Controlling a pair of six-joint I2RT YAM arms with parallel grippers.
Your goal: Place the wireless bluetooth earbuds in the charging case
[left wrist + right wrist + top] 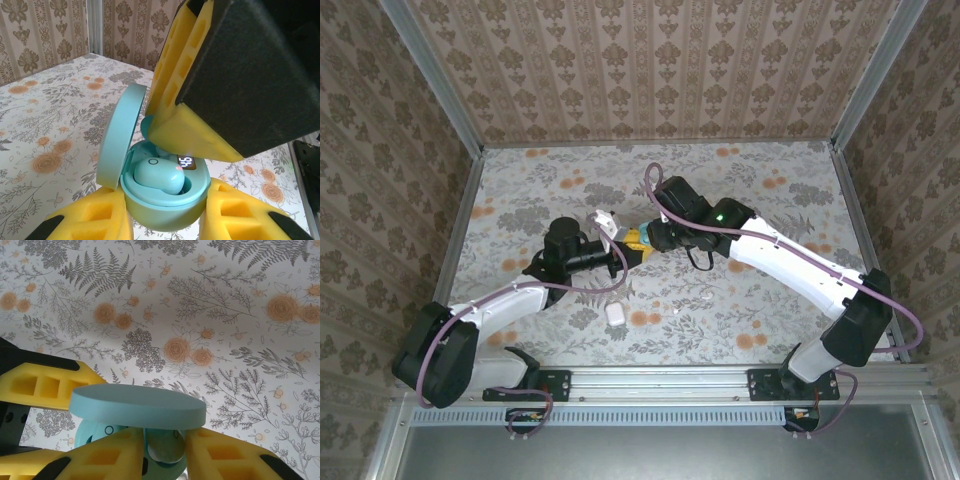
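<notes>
– Question time: where is our teal earbud [159, 176]?
– We see it lying in the near hole of the teal case [165, 217]. Its long side runs across the case, from the open lid [120, 135] toward the little number screen [186, 161]. Its round back faces up.
– Who holds the case?
– Our left tool [165, 200] pinches it from both sides, up off the surface [750, 190]. Our right tool [164, 436] sits right on top of it. We cannot tell if that one is spread or pinching something.
– What could go wrong?
– We think the right tool could bump the lid shut or push the case out of the pinch. The earbud could also stick to the soft pad and lift out, if it is not all the way in.
</notes>
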